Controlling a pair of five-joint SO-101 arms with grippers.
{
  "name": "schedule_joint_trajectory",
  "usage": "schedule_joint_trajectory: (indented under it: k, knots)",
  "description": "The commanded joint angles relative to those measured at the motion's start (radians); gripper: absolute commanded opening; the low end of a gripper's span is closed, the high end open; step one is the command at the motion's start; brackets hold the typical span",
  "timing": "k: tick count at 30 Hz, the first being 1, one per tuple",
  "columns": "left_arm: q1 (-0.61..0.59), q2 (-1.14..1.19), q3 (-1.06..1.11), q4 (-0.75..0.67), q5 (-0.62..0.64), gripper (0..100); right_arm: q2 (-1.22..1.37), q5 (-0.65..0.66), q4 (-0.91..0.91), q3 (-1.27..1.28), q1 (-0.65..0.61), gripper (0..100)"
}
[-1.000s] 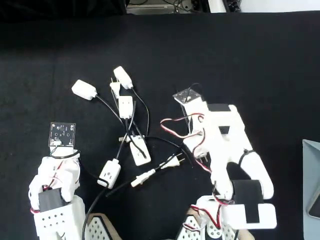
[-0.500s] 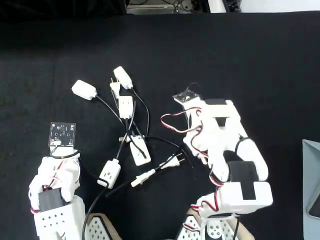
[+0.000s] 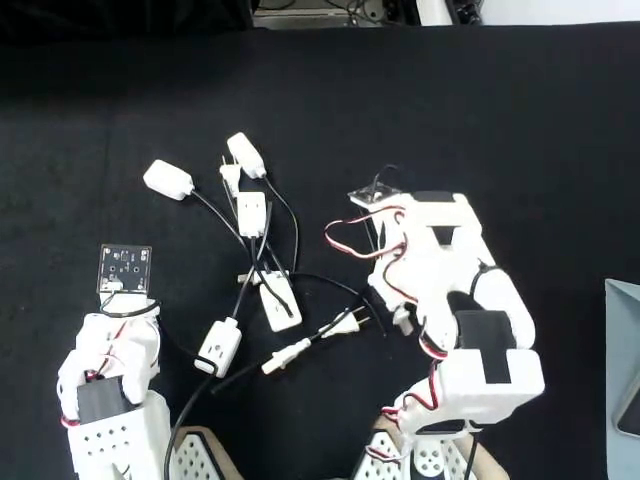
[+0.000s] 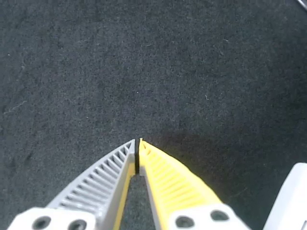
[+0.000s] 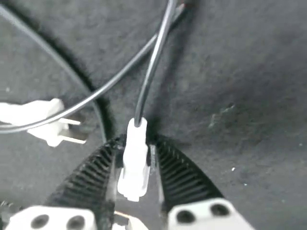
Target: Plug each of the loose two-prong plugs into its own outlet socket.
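Several white socket blocks on black cords lie left of centre, among them one (image 3: 168, 179) and another (image 3: 220, 345). Two loose two-prong plugs (image 3: 345, 322) (image 3: 290, 355) lie in front of them. My right arm (image 3: 440, 270) hangs over the spot just right of these. In the right wrist view my right gripper (image 5: 135, 142) has its black fingers (image 5: 91, 177) tight on both sides of a white plug (image 5: 134, 163), whose cord runs away from it. Another plug (image 5: 48, 129) lies beside it, prongs showing. My left gripper (image 4: 138, 143) is shut, nothing in it, just above the black cloth.
The left arm (image 3: 105, 380) sits folded at the near left corner. A tangle of black cords (image 3: 265, 250) joins the socket blocks. A grey object (image 3: 625, 350) stands at the right edge. A white block's corner (image 4: 292, 201) lies beside the left gripper.
The right arm has bent down over the plug beneath it. The left arm, the sockets and the visible plugs have kept still.
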Motion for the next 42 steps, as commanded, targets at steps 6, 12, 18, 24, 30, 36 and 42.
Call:
schedule_joint_trajectory:
  k: [6,12,18,24,30,36,42]
  knots:
    - [-0.001,-0.005,-0.008,-0.015,-0.011,3,-0.007,0.011,0.098,-0.111,-0.015,7.0]
    - [-0.001,-0.005,-0.008,-0.014,-0.011,3,-0.005,0.005,0.104,-0.11,-0.017,9.9]
    - [-0.001,-0.005,-0.008,-0.014,-0.011,3,-0.005,0.006,0.103,-0.108,-0.017,10.8]
    - [-0.001,-0.005,-0.008,-0.012,-0.011,3,-0.004,0.008,0.1,-0.107,-0.017,10.6]
    - [-0.001,-0.005,-0.008,-0.011,-0.011,3,0.001,0.006,0.075,-0.107,-0.018,5.1]
    - [-0.001,-0.005,-0.008,-0.011,-0.011,3,0.097,0.009,0.077,-0.116,-0.015,5.1]
    - [-0.001,-0.005,-0.008,-0.011,-0.011,3,0.028,0.012,0.086,-0.139,-0.012,1.1]
